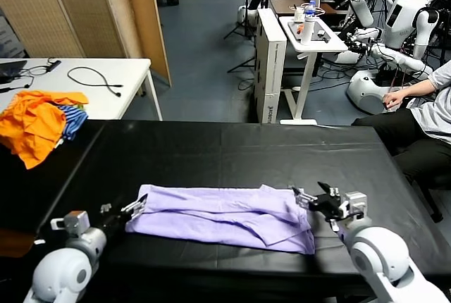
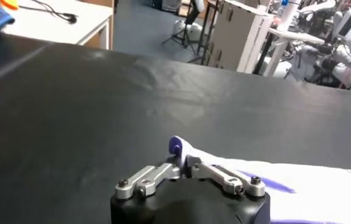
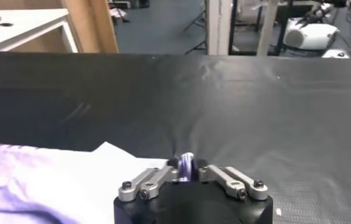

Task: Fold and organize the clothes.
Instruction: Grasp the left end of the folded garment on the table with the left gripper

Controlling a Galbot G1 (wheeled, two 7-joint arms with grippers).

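Lying folded into a long band, the lilac T-shirt runs crosswise on the black table, stretched between the two grippers. At one end the left gripper is letting go of a fold of its cloth; at the other the right gripper is likewise releasing the edge.

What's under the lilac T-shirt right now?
Only the black table shows around the folded T-shirt. Whatever lies beneath its layers is covered. The left gripper and right gripper sit at its ends.

One lilac T-shirt, one orange-and-striped garment pile, two claws.
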